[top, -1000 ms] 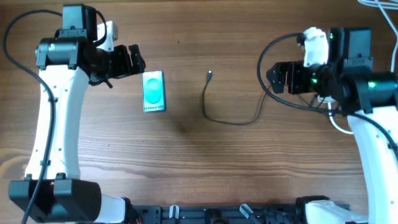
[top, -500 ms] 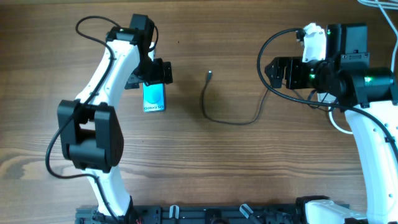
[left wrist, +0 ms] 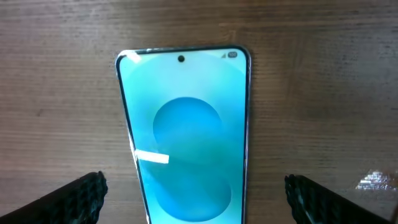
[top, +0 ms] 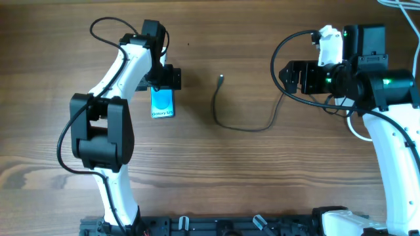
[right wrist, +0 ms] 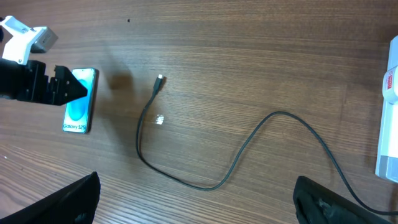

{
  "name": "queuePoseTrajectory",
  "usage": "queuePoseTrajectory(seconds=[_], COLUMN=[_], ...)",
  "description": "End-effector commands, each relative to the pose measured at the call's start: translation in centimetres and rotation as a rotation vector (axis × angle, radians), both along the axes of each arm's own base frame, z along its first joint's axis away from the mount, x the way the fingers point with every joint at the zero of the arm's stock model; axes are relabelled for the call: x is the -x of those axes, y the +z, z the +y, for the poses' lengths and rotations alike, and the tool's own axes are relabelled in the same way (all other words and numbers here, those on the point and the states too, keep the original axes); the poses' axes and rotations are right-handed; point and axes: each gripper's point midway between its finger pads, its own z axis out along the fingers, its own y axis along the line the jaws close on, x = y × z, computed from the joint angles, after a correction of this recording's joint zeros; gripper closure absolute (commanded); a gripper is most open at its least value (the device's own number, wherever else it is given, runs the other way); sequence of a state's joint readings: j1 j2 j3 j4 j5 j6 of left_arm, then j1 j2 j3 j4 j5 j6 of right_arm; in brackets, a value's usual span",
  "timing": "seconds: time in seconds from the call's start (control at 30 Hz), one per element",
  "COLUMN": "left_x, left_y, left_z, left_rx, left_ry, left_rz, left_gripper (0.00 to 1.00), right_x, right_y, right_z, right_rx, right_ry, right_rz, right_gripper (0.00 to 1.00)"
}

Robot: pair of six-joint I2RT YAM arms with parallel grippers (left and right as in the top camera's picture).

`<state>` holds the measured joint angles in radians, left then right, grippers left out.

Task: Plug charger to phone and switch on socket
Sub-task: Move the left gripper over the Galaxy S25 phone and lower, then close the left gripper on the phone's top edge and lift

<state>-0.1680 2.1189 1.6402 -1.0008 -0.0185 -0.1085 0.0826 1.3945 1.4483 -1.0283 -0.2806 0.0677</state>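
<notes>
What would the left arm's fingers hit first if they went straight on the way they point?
Most likely the phone: the left gripper points down at its glowing screen, open fingers spread wider than it. How far above it hangs is unclear.

You have a brown wooden table (top: 197,164) under everything, its grain running side to side in the overhead view, with a darker swirl of grain toward the table's near left corner. Close to the table's far edge, a small dark speck (top: 188,44) marks the wood. Near the table's middle, the right wrist view shows you a small bright glint (right wrist: 158,119) on the surface. Along the table's near edge runs a black rail (top: 223,226) with pale clips.
</notes>
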Motion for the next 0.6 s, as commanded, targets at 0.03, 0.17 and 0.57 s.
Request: queuePoseTrajectory(seconds=[0.03,0.17,0.57], left_x=[0.6,0.7,1.6], left_y=[-1.9,-2.7,-4.4], left_z=[0.5,0.8,0.4], left_rx=[-0.018,-0.012,0.024], left_ry=[-0.021,-0.011,0.053], left_rz=[0.014,0.009,0.023], left_gripper=[0.0,0.01,0.01], right_x=[-0.3,-0.3,-0.2], right_y=[0.6,0.5,0.5], right_z=[0.2,0.2,0.2], right_rx=[-0.01,-0.01,-0.01], right_ry=[-0.003,-0.003,-0.003], right_rz=[-0.008,-0.005,-0.002], right_gripper=[0.0,0.0,0.0])
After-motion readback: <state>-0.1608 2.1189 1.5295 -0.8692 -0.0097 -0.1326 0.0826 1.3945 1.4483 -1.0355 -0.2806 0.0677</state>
